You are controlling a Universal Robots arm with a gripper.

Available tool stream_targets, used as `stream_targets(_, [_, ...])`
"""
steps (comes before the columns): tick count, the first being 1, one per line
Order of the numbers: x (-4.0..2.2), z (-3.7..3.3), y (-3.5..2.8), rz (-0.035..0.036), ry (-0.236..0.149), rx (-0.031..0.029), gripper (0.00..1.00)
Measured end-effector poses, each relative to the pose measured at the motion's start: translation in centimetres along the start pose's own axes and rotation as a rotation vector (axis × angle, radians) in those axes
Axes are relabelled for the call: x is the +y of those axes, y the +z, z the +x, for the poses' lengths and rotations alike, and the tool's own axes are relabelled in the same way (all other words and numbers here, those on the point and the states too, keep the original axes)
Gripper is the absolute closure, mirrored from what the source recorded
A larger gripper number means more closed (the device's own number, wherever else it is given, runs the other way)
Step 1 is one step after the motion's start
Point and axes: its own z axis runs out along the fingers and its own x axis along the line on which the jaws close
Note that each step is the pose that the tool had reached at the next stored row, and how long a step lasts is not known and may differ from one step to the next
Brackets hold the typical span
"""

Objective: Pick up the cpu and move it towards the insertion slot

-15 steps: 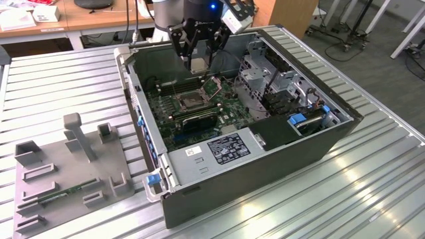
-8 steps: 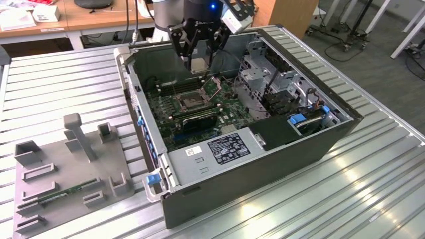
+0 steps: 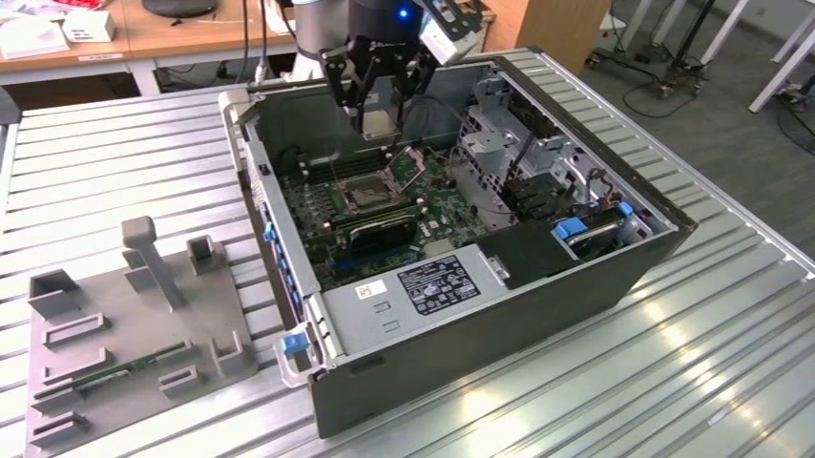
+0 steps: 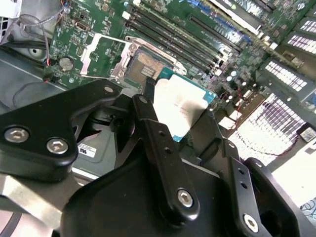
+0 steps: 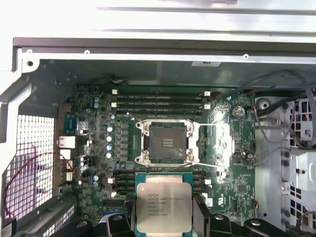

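Note:
My gripper [image 3: 378, 116] hangs over the open computer case, shut on the cpu [image 3: 378, 124]. In both wrist views the cpu [image 5: 162, 207] [image 4: 180, 103] shows as a flat silver square with a green rim, pinched by its edges between the black fingers [image 5: 129, 219]. The insertion slot [image 5: 165, 143] is a black square socket in a silvery frame on the green motherboard [image 5: 237, 173]. It lies bare, a short way beyond the cpu and lower down. In the exterior view the insertion slot [image 3: 361, 196] sits below the gripper and nearer the case's front.
Long black memory slots [image 5: 158, 101] run on both sides of the socket. The case walls [image 3: 255, 181], a drive cage [image 3: 510, 143] and loose cables [image 5: 276, 133] ring the board. A grey fixture plate [image 3: 76, 382] with a green memory stick [image 3: 128, 370] lies at the exterior view's left.

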Motion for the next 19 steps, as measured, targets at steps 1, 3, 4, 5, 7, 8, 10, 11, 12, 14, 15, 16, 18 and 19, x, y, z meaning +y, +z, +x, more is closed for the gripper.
stream_targets(1, [0.19,-0.03,0.1,0.0,0.0,0.0,0.46])
stream_targets(3, [0.57,-0.1,0.3,0.0001,0.002,0.0,0.46])
stream_targets(4, [0.77,-0.13,0.41,0.0001,0.002,-0.0001,0.46])
stream_targets(5, [0.98,-0.16,0.51,0.0002,0.002,0.0,0.46])
stream_targets(7, [1.43,-0.22,0.71,0.0,0.003,-0.0001,0.46])
stream_targets(8, [1.65,-0.26,0.81,0.0,0.003,-0.0001,0.46])
stream_targets(10, [2.1,-0.34,1.0,0.0001,0.004,0.0,0.46])
stream_targets(11, [2.32,-0.37,1.11,0.0,0.004,-0.0001,0.46])
stream_targets(12, [2.54,-0.4,1.21,0.0,0.004,-0.0002,0.46])
stream_targets(14, [2.97,-0.49,1.41,0.0002,0.005,-0.0001,0.46])
stream_targets(15, [3.17,-0.53,1.5,0.0002,0.005,-0.0001,0.46])
stream_targets(16, [3.36,-0.58,1.6,0.0001,0.006,-0.0002,0.46])
stream_targets(18, [3.57,-0.69,1.78,0.0,0.009,-0.0003,0.46])
stream_targets(19, [3.6,-0.74,1.84,0.0,0.011,-0.0004,0.46])
